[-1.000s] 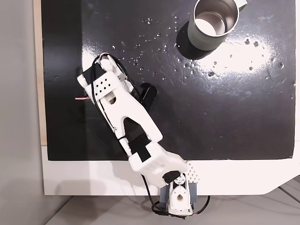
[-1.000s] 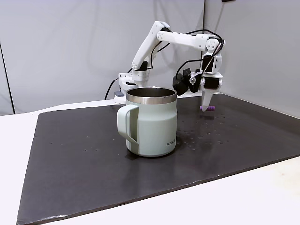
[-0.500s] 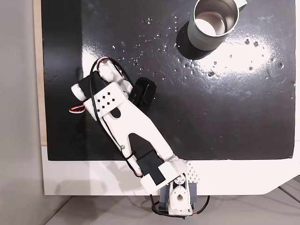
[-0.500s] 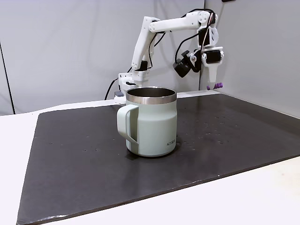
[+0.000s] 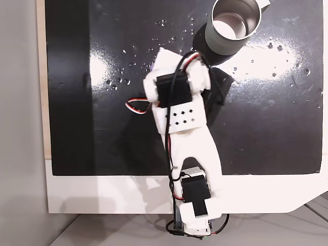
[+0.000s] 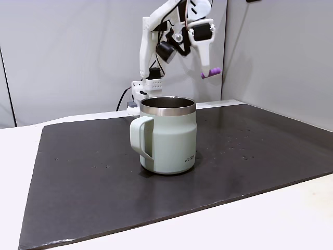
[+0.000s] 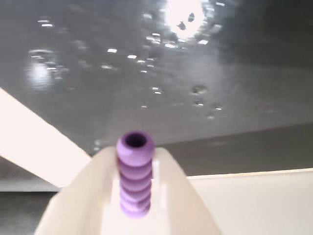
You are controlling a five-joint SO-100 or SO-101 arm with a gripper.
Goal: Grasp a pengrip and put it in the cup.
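Note:
The pengrip [image 7: 134, 176], a small purple ribbed cylinder, stands upright between my white fingers [image 7: 93, 200] in the wrist view. In a fixed view from the side, my gripper [image 6: 207, 71] is shut on the pengrip [image 6: 211, 72], high above the mat, behind and to the right of the cup [image 6: 166, 135]. The grey-green cup has a steel rim, and its handle faces the front left. From above, the cup [image 5: 236, 23] sits at the mat's far right, and my arm [image 5: 179, 102] reaches up from the base to just left of it.
A black mat [image 5: 282, 102] dotted with small shiny specks covers a white table [image 5: 102, 195]. Grey walls [image 6: 78, 52] stand behind the table. My arm's base [image 5: 192, 225] sits at the near table edge.
My arm has swung from the mat's left side toward the cup. It lifted the pengrip from near the mat to well above the cup's rim height.

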